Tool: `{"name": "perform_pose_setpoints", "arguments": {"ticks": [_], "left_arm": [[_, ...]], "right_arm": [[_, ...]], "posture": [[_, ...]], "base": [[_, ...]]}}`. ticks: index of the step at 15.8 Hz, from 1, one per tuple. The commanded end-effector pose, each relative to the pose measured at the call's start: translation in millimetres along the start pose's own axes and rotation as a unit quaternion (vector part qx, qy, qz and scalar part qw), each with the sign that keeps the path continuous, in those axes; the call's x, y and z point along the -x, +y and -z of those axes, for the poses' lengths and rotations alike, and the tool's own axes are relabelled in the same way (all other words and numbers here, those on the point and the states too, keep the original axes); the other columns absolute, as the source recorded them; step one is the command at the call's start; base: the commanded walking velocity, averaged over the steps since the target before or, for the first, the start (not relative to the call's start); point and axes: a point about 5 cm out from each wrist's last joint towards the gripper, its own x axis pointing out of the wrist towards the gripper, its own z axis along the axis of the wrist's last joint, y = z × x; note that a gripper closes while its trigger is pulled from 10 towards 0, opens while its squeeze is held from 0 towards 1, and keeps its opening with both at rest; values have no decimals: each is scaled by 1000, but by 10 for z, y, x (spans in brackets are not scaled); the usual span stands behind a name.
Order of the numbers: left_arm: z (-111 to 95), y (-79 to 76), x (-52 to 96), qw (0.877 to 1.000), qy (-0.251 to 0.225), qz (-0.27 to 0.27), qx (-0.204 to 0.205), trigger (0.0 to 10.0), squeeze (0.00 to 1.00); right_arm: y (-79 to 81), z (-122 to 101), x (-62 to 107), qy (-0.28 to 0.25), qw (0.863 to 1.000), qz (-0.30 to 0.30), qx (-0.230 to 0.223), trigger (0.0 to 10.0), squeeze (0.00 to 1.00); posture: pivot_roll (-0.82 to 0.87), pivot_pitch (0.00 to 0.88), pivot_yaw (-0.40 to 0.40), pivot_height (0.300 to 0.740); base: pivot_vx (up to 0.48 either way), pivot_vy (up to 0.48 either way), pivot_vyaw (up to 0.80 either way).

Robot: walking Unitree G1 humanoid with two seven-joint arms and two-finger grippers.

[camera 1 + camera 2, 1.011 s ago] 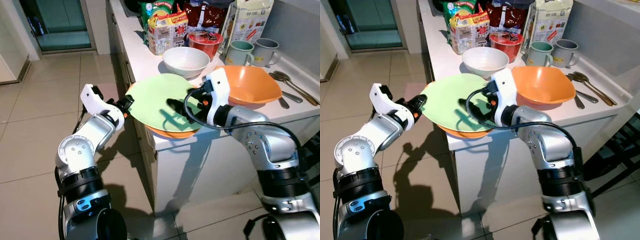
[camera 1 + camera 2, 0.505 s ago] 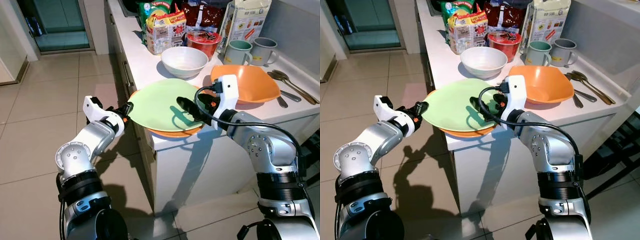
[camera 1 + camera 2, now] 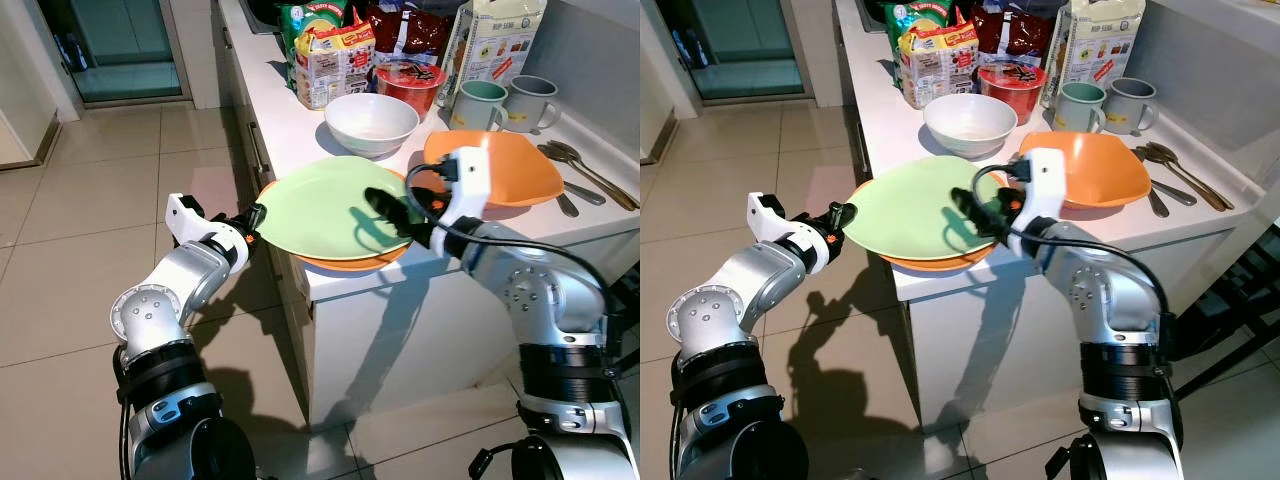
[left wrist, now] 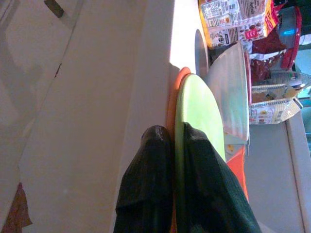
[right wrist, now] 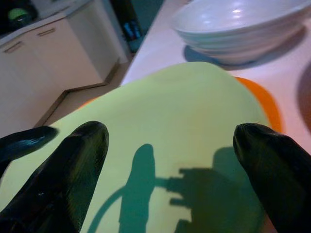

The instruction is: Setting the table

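Note:
A light green plate [image 3: 320, 205] lies on an orange plate [image 3: 352, 266] at the front corner of the white counter [image 3: 290, 125], jutting past the edge. My left gripper [image 3: 252, 215] is shut on the green plate's rim from the floor side. In the left wrist view its fingers [image 4: 150, 165] straddle the green plate's edge [image 4: 199, 107], beside the orange plate [image 4: 171, 104]. My right gripper [image 3: 385, 205] hovers open over the green plate's right part. In the right wrist view its fingertips [image 5: 73, 165] stand wide apart above the green plate [image 5: 180, 111].
A white bowl [image 3: 371, 122] and an orange bowl [image 3: 500, 165] sit just behind the plates. Further back are two mugs [image 3: 478, 105], spoons [image 3: 580, 170], a red noodle cup [image 3: 408, 82] and food packets [image 3: 335, 60]. Tiled floor [image 3: 90, 190] lies to the left.
My right gripper has drawn back to the right across the green plate, from near its middle to its right part. The left gripper stays on the rim.

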Motion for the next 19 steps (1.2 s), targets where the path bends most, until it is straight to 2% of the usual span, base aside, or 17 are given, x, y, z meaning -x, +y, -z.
{"name": "perform_pose_setpoints", "arguments": {"ticks": [1,2,3,4,9,10,14,15,19], "left_arm": [[74,-126,-44,1000,11,24,8,0,0],[74,-127,-44,1000,11,24,7,0,0],[71,-135,-45,1000,10,24,3,0,0],[68,-145,-45,1000,7,23,-8,0,0],[170,-246,-81,997,14,20,-69,0,0],[189,-248,-90,997,15,16,-79,10000,0],[189,-252,-118,995,3,4,-99,10000,0],[163,-249,-144,995,-11,-5,-99,10000,1000],[124,-275,-159,994,-26,-3,-102,10000,1000]], "right_arm": [[-29,-91,47,-8,1000,13,-8,10000,1000],[-34,-99,54,-7,1000,16,-9,10000,1000],[-6,-146,85,-5,1000,14,-13,10000,871],[20,-187,114,-6,1000,10,-16,10000,0],[-28,-238,183,-12,999,28,-15,10000,0],[-28,-234,184,-11,999,29,-13,10000,0],[-12,-223,181,-8,1000,26,-8,10000,0],[3,-211,179,-6,1000,22,-4,10000,0],[6,-189,180,-3,1000,21,0,10000,0]], "posture": [[17,0,20,740],[17,0,20,740],[18,0,19,740],[16,0,20,740],[10,0,25,740],[9,0,26,740],[7,0,26,740],[7,0,26,740],[6,0,25,740]], "base": [[0,0,0],[0,0,0],[0,0,0],[0,0,0],[0,0,0],[0,0,0],[0,0,0],[0,0,0],[0,0,0]]}}
